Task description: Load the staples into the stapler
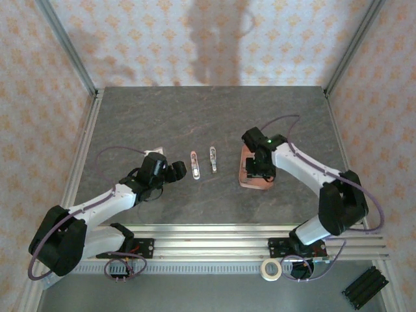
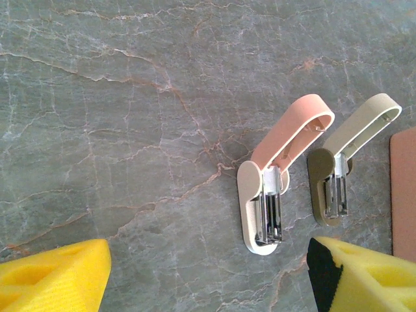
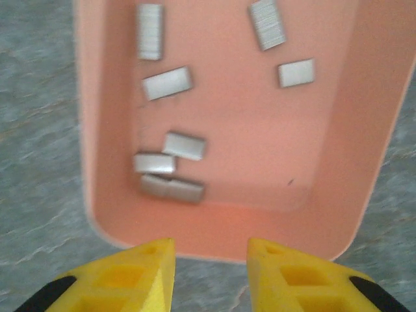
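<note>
Nearest on the left, left claw with yellow fingers spread wide, holding nothing, over the grey veined stone worktop. Just beyond it, tiny pale pink plastic stapler with silver metal channel, lying opened on the worktop. Close beside on its right, small olive-beige plastic stapler, opened too. On the right side, right claw partly open and empty, at near rim of salmon-pink rectangular plastic tray. Inside the tray, several small silvery-grey metal staples, scattered loose on its floor.
</note>
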Robot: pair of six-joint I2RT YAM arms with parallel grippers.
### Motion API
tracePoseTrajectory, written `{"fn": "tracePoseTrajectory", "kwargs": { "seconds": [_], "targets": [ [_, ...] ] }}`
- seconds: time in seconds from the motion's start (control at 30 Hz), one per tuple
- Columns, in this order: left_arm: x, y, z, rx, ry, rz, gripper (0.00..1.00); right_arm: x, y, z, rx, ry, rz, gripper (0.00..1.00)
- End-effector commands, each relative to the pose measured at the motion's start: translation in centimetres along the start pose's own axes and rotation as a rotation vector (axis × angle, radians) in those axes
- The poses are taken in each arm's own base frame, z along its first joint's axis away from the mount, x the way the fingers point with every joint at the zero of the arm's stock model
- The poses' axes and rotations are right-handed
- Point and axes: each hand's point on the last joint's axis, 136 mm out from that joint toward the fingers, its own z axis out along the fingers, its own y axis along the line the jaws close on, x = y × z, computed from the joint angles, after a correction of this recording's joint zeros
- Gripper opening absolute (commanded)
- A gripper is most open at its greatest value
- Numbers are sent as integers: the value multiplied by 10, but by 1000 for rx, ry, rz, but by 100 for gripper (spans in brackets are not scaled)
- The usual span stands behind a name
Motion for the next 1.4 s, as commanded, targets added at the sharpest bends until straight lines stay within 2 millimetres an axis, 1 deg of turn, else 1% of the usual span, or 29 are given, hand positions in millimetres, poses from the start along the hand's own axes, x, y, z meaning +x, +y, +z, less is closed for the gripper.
{"fn": "tracePoseTrajectory", "kwargs": {
  "seconds": [0.0, 0.13, 0.23, 0.33, 0.47, 0.7, 0.8, 0.93, 1.07, 1.17, 1.27, 1.37],
  "targets": [
    [-5, 0, 2, -29, -18, 25, 80, -14, -17, 9, 47, 48, -87, 34],
    [-6, -4, 5, -16, -9, 36, 81, -39, -20, 25, 35, 77, -98, 34],
    [-7, -4, 6, -26, -8, 41, 81, -54, -20, 37, 25, 99, -101, 33],
    [-6, 0, 8, -44, -8, 40, 81, -64, -20, 47, 25, 118, -112, 32],
    [-6, 2, 11, -55, -2, 40, 81, -74, -21, 55, 33, 138, -132, 32],
    [-5, -1, 19, -54, 16, 32, 81, -80, -30, 66, 77, 167, -156, 32],
    [-4, -2, 23, -53, 30, 32, 81, -79, -34, 73, 91, 183, -162, 32],
    [-2, -4, 27, -49, 43, 29, 81, -80, -37, 76, 97, 189, -163, 32],
    [-1, -5, 29, -47, 46, 23, 81, -78, -40, 82, 87, 210, -157, 28],
    [-2, -5, 29, -47, 47, 21, 81, -76, -40, 87, 70, 229, -151, 22],
    [-3, -5, 27, -46, 42, 22, 81, -79, -37, 81, 48, 208, -146, 19],
    [-4, -6, 24, -40, 36, 21, 81, -85, -33, 61, 26, 164, -133, 19]
  ]
}}
